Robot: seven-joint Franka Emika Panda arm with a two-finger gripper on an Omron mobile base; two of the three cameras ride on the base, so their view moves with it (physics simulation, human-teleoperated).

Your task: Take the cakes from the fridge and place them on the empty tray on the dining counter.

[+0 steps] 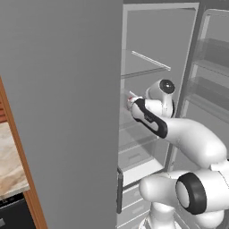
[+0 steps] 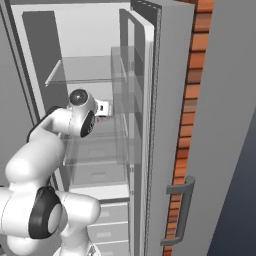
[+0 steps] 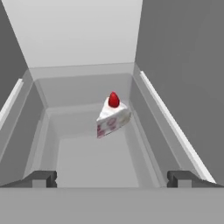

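Two fingertips point(image 3: 41, 178) sit wide apart at the bottom of my hand view, nothing between them, gripper point(image 3: 111, 178) fully open and empty. Ahead of it, well apart, white cake point(image 3: 112, 117) with red top rests on a glass shelf point(image 3: 94, 159) inside the fridge point(image 2: 75, 30). I've got the arm reaching in through the open door point(image 2: 165, 100); wrist is at mid shelf height in both base views.

Progress: early, I'd say. Cake not grasped yet, nothing carried. Left: close in, grip the slice, pull out, drive to the counter, set it on the tray, then repeat for the other one.

Hard to see: chocolate cake I can't find on any shelf. In the left base view a red-white speck just beside the wrist may be the slice, too small to tell. Lower drawers point(image 2: 107, 220) partly blocked by the arm.
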